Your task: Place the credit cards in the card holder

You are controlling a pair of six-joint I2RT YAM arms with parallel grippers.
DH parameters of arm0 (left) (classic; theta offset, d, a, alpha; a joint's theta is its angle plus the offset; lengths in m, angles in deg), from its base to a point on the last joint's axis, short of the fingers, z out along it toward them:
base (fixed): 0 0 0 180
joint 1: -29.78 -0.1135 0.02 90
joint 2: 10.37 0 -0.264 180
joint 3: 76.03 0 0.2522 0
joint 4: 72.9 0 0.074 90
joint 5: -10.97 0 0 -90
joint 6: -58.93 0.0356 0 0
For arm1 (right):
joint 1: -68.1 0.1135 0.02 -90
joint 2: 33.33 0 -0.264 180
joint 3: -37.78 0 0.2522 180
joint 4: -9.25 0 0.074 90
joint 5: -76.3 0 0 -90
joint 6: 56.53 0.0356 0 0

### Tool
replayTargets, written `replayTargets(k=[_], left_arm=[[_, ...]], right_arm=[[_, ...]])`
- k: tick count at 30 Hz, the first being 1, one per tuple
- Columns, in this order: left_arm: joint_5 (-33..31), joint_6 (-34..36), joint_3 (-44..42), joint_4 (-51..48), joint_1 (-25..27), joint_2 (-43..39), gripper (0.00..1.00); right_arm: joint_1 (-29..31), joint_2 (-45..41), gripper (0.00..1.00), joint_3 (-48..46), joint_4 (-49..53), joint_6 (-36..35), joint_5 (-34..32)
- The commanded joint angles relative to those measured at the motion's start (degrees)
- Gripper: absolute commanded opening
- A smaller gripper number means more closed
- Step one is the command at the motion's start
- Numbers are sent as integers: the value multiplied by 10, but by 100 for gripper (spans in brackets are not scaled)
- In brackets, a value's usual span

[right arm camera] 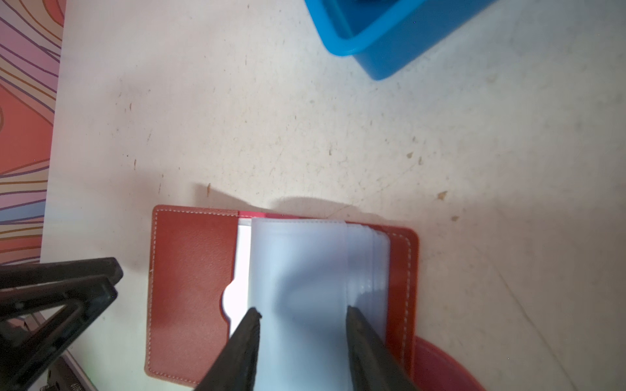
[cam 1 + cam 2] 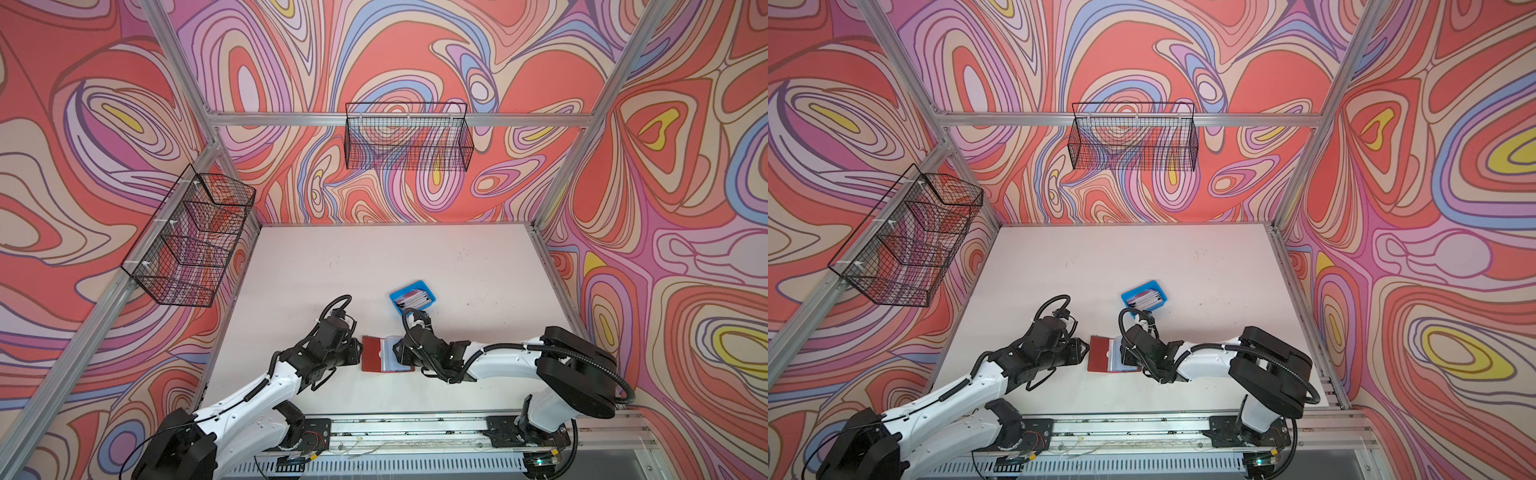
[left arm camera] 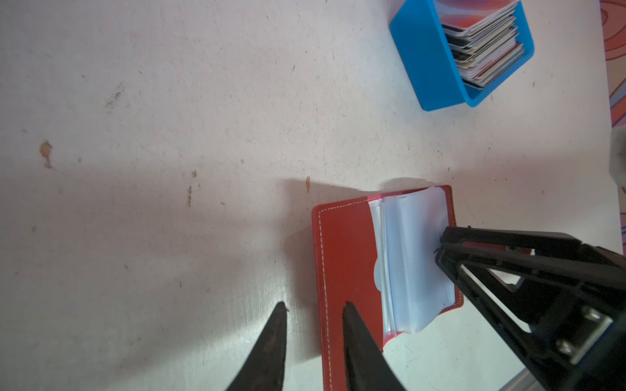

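Observation:
The red card holder (image 2: pixel 376 353) (image 2: pixel 1100 353) lies open on the white table, clear sleeves fanned over its right half (image 3: pixel 406 257) (image 1: pixel 305 257). My left gripper (image 3: pixel 315 306) (image 2: pixel 358 353) is open at its left edge, one finger over the red cover and the other over bare table. My right gripper (image 1: pixel 303 309) (image 3: pixel 442 248) is open over the clear sleeves, its tips down at them and nothing between its fingers. The credit cards (image 3: pixel 481 44) (image 2: pixel 413 299) stand stacked in a blue tray behind the holder. A white card edge shows in the left cover pocket (image 1: pixel 242 270).
The blue tray (image 3: pixel 426 67) (image 1: pixel 372 44) (image 2: pixel 1129 296) sits just behind my right wrist. Black wire baskets hang on the left wall (image 2: pixel 187 241) and back wall (image 2: pixel 407 137). An aluminium rail (image 2: pixel 407 428) runs along the table's front edge.

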Motion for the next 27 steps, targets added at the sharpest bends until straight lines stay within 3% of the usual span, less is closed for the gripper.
replayTargets(k=[1, 19, 27], left_arm=[[9, -7, -7, 19, -3, 5, 31], [6, -14, -14, 21, -3, -1, 31], [-8, 11, 59, -19, -3, -29, 31]], right_arm=[[4, 20, 45, 3, -13, 0, 24], [2, 64, 50, -26, -185, 52, 97], [2, 76, 44, -27, -197, 57, 98]])
